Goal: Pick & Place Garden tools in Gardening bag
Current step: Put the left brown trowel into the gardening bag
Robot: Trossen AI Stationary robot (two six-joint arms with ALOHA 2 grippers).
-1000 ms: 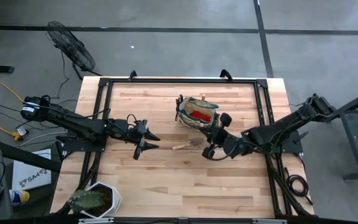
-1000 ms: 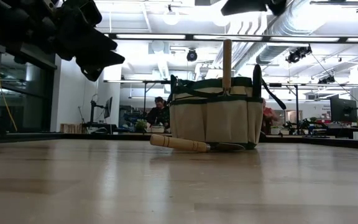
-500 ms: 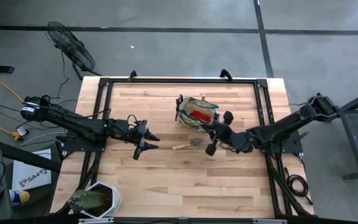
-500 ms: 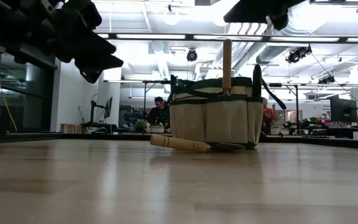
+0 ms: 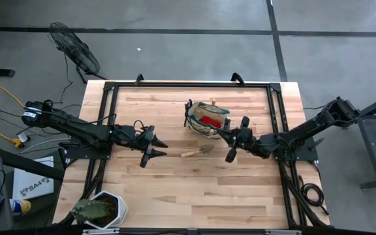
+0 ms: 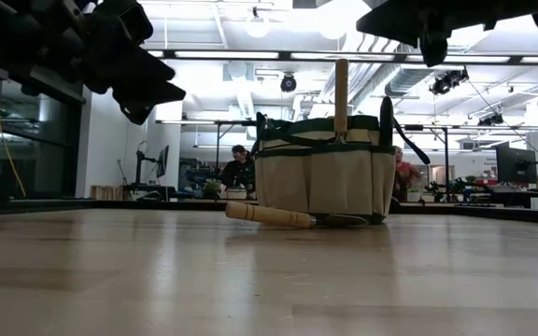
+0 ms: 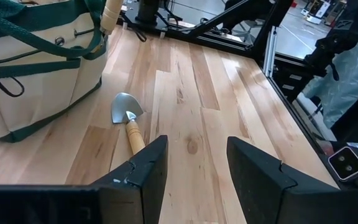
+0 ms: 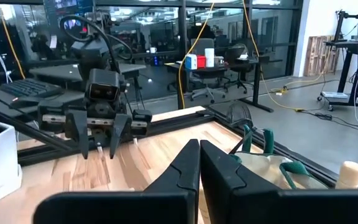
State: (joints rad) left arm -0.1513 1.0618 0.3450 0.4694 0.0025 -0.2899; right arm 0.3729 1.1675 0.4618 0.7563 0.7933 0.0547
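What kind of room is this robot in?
Probably a robotics lab or workshop. Two robot arms work at a wooden table in a black frame, with desks and office chairs behind, a floor fan nearby, and ceiling ducts overhead.

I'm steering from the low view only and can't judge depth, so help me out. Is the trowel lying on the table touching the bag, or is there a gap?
Observer: A gap. In the left wrist view the trowel lies on bare wood beside the gardening bag, blade nearest it.
Operator: Which arm is closer to it?
Observer: From above, the right gripper hangs just beside the trowel's blade end; the left gripper is closer, just off the handle end.
Operator: Are the fingers ready to grab?
Observer: The left gripper's are open; the right gripper's are shut, empty.
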